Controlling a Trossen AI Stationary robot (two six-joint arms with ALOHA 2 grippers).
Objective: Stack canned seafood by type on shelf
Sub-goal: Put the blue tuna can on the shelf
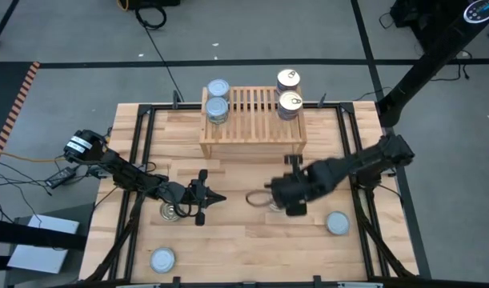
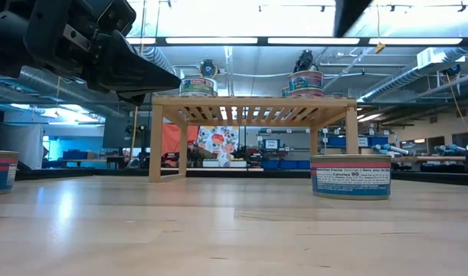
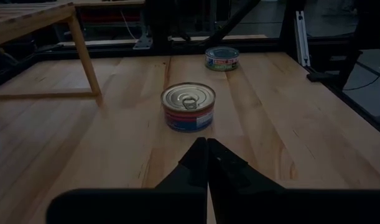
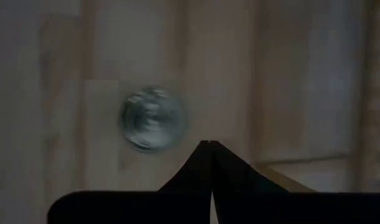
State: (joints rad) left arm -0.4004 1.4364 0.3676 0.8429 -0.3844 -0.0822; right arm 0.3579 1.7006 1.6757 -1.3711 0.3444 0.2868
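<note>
The wooden shelf (image 1: 252, 128) stands on its side boards at the table's far middle. Two silver-lidded tins (image 1: 217, 108) sit on its left end and two golden-lidded tins (image 1: 290, 102) on its right end. My left gripper (image 1: 218, 198) is shut and empty, above the table and pointing right at a golden pull-tab tin (image 3: 188, 107) a short way ahead. My right gripper (image 1: 270, 196) is shut and empty, raised above the table. Its wrist view shows a blurred tin (image 4: 152, 118) below it.
More tins rest on the tabletop: one with a golden lid (image 1: 170, 212) under my left arm, a silver-lidded one near the front left (image 1: 162, 259) and another at the right (image 1: 338, 223). Black rails (image 1: 352, 136) run along the table's sides.
</note>
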